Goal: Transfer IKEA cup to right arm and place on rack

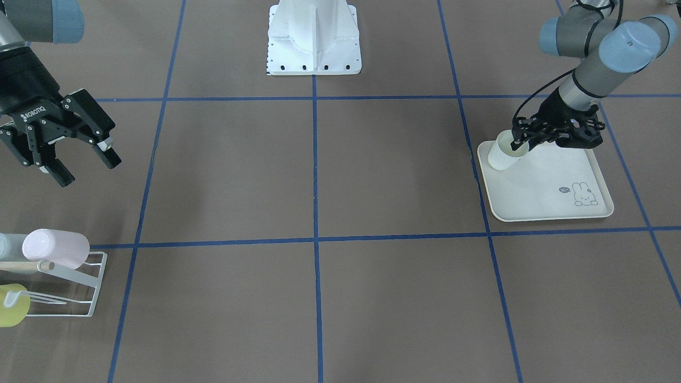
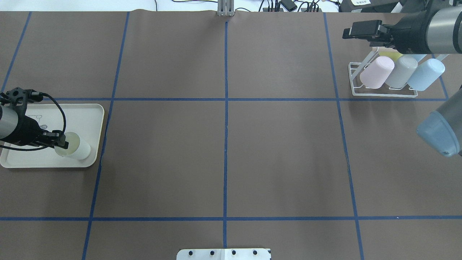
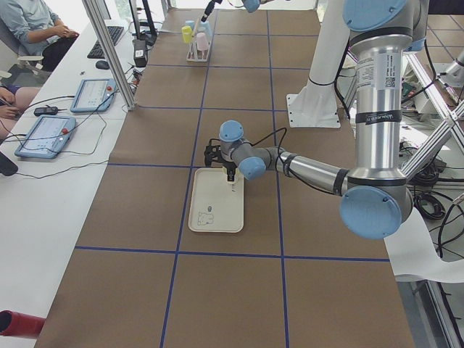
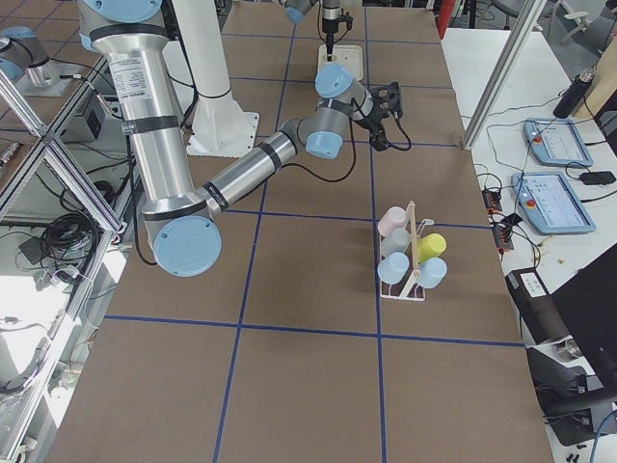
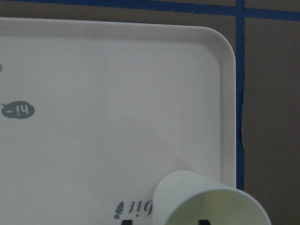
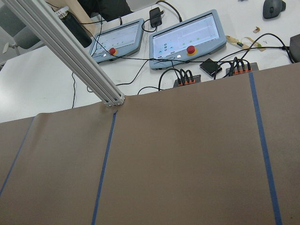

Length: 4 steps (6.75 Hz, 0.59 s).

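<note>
The IKEA cup (image 1: pixel 499 155) is white and leans tilted over the near corner of a cream rabbit-printed tray (image 1: pixel 542 208). My left gripper (image 1: pixel 518 143) is closing on the cup's rim, with one finger inside the mouth. The overhead view shows the cup (image 2: pixel 76 148) at the tray's (image 2: pixel 21 162) right end, the left gripper (image 2: pixel 62 143) at its mouth. The left wrist view shows the cup's rim (image 5: pixel 211 197) and side and both fingertips over the tray (image 5: pixel 117 70). My right gripper (image 1: pixel 88 166) hangs open and empty above the table, close to the white wire rack (image 1: pixel 85 290).
The rack (image 2: pixel 382 92) carries pink, grey, blue and yellow cups lying on its prongs. The white robot base (image 1: pixel 314 42) stands at the table's middle edge. A desk with tablets (image 3: pixel 54 130) and a seated person (image 3: pixel 36 22) runs along the far side.
</note>
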### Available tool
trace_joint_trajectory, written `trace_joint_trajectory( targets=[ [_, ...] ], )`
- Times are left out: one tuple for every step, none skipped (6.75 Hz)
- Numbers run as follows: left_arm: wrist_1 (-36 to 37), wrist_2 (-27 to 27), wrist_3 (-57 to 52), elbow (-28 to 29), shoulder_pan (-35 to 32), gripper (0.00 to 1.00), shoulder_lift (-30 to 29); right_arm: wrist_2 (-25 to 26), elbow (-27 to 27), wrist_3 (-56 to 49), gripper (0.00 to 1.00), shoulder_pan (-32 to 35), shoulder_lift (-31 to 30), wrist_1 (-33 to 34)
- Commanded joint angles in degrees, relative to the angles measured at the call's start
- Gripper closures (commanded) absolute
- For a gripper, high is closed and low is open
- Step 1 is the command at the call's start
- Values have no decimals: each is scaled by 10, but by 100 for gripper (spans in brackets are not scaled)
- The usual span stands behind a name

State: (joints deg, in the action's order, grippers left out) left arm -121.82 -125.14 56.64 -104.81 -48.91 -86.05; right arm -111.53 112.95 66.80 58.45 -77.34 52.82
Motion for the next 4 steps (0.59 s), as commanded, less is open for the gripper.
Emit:
trace_joint_trajectory(
  targets=[
    [25,1,5,-20,-8,100,10,0,2,0,0,0,0,0],
    [106,2,1,-50,-43,100,5,0,3,0,0,0,0,0],
    [180,4,-3,-85,-78,100,-4,0,3,0,0,-1,0,0],
    [225,9,5,-100,-120,100,-31,-1,3,0,0,0,0,-1]
  ],
)
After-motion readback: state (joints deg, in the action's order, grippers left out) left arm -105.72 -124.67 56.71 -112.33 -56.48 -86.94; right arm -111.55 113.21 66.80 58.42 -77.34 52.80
